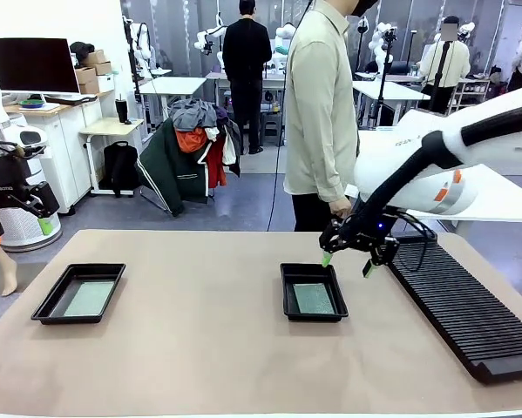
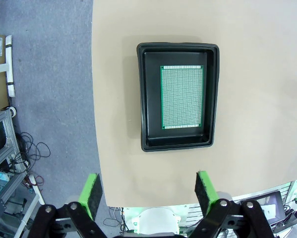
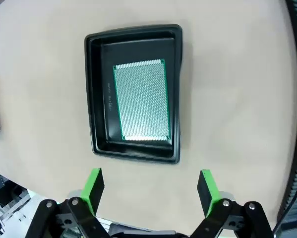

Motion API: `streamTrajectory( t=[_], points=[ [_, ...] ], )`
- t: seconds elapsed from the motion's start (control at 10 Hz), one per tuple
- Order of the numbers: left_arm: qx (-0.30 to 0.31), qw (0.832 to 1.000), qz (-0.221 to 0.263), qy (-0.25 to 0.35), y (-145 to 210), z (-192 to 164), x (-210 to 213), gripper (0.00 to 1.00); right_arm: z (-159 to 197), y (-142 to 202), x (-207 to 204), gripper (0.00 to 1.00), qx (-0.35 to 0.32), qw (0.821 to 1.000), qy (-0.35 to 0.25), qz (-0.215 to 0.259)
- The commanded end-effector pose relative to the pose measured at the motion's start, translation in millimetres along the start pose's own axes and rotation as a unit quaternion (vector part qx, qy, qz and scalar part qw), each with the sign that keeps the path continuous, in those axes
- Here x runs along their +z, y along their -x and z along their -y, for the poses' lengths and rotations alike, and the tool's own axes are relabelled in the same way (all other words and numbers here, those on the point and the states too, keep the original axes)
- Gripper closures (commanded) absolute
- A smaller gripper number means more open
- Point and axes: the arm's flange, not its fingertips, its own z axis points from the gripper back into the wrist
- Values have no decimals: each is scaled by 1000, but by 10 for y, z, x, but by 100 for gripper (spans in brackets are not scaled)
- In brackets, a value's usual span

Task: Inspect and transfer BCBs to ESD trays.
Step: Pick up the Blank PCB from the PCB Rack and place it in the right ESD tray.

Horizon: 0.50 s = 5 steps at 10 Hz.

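Black trays, two on the tan table (image 1: 208, 348): left tray (image 1: 78, 293) holds a board (image 1: 90, 298) flat on its floor, right tray (image 1: 313, 292) holds another board (image 1: 314, 298), pale face up. Right gripper (image 1: 347, 262) hangs just above the far right corner of the right tray, jaws spread, holding nothing. Left gripper (image 1: 21, 212) is raised well off the table's far left, also spread and empty. Ribbed rack (image 1: 464, 305) sits at right; a person (image 1: 323, 113) stands at the far side. Looks like the placing step is finished; next move likely a retreat, or fetching another board if any remain.

Rack (image 1: 465, 309) cropped at right edge
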Motion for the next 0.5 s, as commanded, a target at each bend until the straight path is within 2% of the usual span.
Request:
streamTrajectory(
  t=[0.0, 0.4],
  points=[
    [2, 1000, 5, 2, -1, -7, -14, 0, 42, 126, 147, 0, -8, 1000, 23, 3],
    [2, 1000, 5, 2, -1, -7, -14, 0, 258, 118, 334, 0, -2, 999, 27, 17]
  ],
)
